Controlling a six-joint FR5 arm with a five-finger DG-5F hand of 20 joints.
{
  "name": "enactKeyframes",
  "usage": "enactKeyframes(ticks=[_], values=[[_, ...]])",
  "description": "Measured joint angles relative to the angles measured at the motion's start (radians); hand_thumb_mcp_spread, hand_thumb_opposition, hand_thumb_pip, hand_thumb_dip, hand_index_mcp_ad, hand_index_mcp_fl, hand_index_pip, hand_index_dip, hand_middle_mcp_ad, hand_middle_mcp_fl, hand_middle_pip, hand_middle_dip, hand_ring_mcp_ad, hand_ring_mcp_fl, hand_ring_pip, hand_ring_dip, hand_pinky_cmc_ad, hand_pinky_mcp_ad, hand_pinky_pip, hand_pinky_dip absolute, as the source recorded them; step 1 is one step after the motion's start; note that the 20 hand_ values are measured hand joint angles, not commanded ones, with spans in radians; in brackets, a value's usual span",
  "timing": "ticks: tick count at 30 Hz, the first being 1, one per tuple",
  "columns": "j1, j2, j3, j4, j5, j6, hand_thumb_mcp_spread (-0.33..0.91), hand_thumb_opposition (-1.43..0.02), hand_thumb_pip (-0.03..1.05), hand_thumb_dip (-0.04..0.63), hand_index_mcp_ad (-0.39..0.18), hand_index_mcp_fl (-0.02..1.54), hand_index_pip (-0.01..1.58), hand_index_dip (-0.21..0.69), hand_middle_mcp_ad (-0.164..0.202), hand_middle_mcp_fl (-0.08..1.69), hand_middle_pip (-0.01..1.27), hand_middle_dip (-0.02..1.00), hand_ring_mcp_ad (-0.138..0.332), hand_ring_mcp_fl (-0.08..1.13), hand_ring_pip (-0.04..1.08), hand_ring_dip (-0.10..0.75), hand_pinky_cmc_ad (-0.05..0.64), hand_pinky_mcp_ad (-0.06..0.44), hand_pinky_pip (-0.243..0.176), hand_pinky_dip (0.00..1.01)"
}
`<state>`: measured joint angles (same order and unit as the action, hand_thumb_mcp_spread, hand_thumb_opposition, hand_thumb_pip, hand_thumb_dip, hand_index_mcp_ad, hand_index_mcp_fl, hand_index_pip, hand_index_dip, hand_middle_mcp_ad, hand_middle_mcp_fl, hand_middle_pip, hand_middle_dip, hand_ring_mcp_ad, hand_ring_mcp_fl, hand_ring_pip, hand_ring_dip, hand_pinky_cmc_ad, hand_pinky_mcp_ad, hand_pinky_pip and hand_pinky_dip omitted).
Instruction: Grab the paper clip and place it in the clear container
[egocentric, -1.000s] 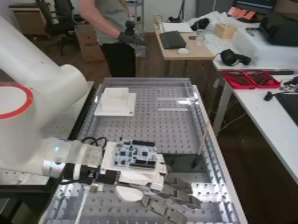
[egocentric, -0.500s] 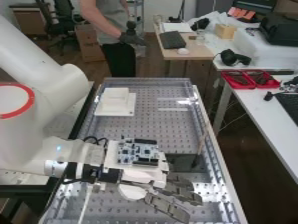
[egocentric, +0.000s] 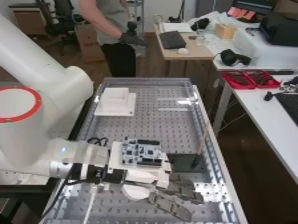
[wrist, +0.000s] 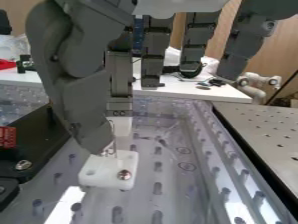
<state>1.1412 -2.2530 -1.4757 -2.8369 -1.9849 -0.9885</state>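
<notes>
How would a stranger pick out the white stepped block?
In the high view, find the perforated bench under the robot hand. Near its far left corner is a white block, a smaller tier on a wider base, unlike the pale strips to its right.

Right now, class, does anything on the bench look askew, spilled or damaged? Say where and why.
Only slightly: in the high view, a thin stick stands at a slant near the right side of the perforated bench top, neither upright nor lying flat. I see nothing plainly spilled or broken.
</notes>
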Motion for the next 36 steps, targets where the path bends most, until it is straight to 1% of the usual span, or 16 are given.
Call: enactKeyframes(ticks=[12, 24, 26, 30, 36], values=[[-0.002, 0.001, 0.007, -0.014, 0.001, -0.003, 0.51, -0.86, 0.54, 0.251, -0.182, 0.46, 1.42, 0.042, -0.045, 0.30, 0.12, 0.22, 0.096, 0.10, 0.10, 0.086, 0.351, 0.278, 0.066, 0.19], [-0.006, -0.003, 0.011, -0.008, -0.003, -0.008, 0.51, -0.87, 0.54, 0.251, -0.180, 0.46, 1.43, 0.042, -0.045, 0.30, 0.12, 0.22, 0.098, 0.10, 0.10, 0.086, 0.351, 0.278, 0.066, 0.19], [-0.007, -0.005, 0.012, -0.007, -0.004, -0.007, 0.54, -0.87, 0.54, 0.251, -0.171, 0.49, 1.46, 0.035, -0.045, 0.30, 0.12, 0.22, 0.098, 0.10, 0.10, 0.086, 0.351, 0.278, 0.063, 0.19], [-0.007, -0.007, 0.014, -0.006, -0.007, -0.003, 0.54, -0.90, 0.54, 0.251, -0.188, 0.52, 1.46, 0.045, -0.044, 0.32, 0.12, 0.22, 0.098, 0.11, 0.10, 0.086, 0.351, 0.278, 0.066, 0.19], [-0.007, -0.005, 0.008, 0.008, -0.009, 0.013, 0.55, -0.90, 0.53, 0.251, -0.185, 0.55, 1.46, 0.044, -0.044, 0.32, 0.12, 0.22, 0.098, 0.11, 0.10, 0.086, 0.351, 0.278, 0.066, 0.19]])
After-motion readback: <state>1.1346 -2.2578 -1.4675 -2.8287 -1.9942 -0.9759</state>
